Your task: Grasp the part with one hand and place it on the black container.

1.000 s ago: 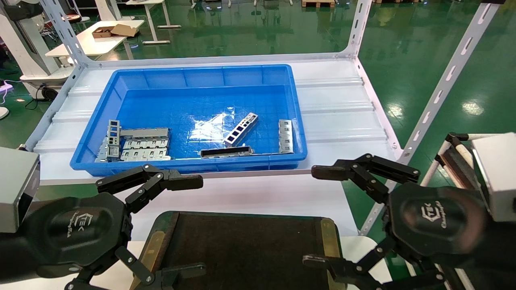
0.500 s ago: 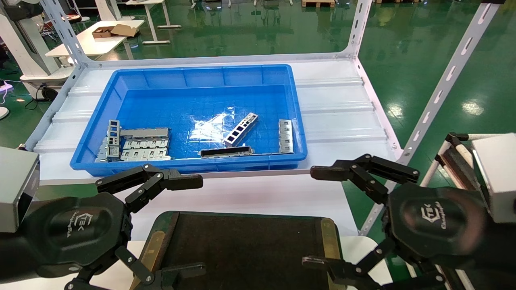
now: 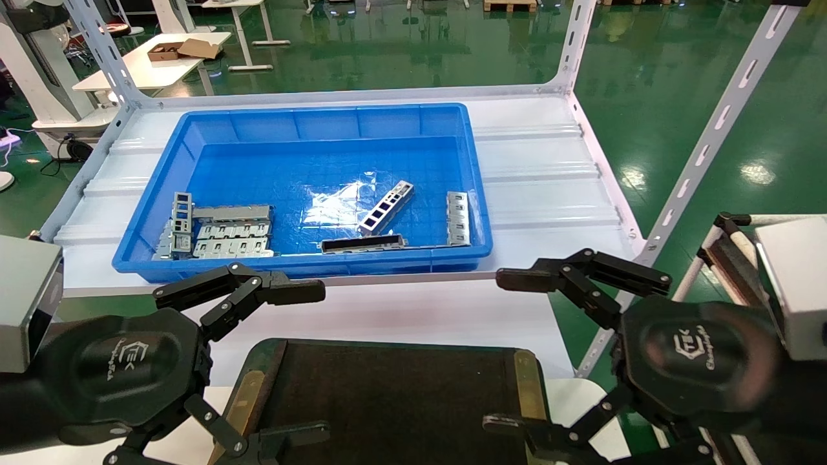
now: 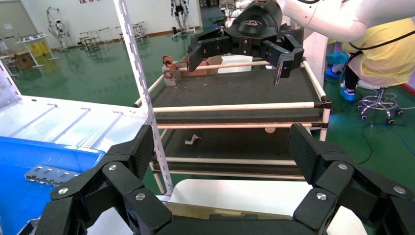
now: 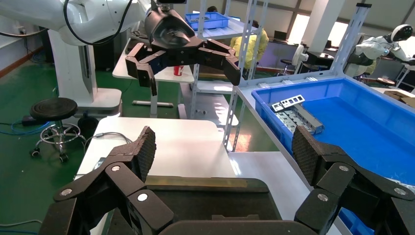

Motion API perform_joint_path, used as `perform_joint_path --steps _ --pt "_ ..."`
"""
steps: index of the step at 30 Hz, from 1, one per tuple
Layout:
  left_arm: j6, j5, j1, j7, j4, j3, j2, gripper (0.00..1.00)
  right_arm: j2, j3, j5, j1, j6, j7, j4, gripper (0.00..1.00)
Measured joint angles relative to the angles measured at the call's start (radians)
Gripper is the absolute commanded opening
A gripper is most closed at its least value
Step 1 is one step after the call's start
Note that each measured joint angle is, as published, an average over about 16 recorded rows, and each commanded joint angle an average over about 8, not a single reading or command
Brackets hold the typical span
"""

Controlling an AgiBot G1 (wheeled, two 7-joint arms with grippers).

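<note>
Head view: the part [image 3: 386, 207] lies flat on the floor of the blue bin [image 3: 194, 129], right of centre, long axis diagonal, near-left to far-right. Both claws hang near the robot, well short of the bin: left gripper [image 3: 303, 361] and right gripper [image 3: 510, 352] flank the black container [image 3: 523, 381], fingers spread wide, nothing held. Left looks a bit nearer the part; reach is forward & inward.
L wrist view: left gripper [image 4: 215, 166] open, empty.
R wrist view: right gripper [image 5: 222, 161] open over the container rim [image 5: 195, 182]; bin off to one side
</note>
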Motion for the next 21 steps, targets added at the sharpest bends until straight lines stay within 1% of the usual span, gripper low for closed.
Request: perform_joint_path --steps 12,21 --pt "-0.007 0.006 -0.004 -0.002 0.0 0.003 0.006 1.0 -0.005 0.013 -0.008 -0.003 -0.005 0.007 0.002 1.0" --pt "-0.054 0.052 -0.034 -0.02 0.015 0.025 0.041 1.0 -0.005 0.013 -0.009 -0.003 -0.005 0.006 0.001 1.0"
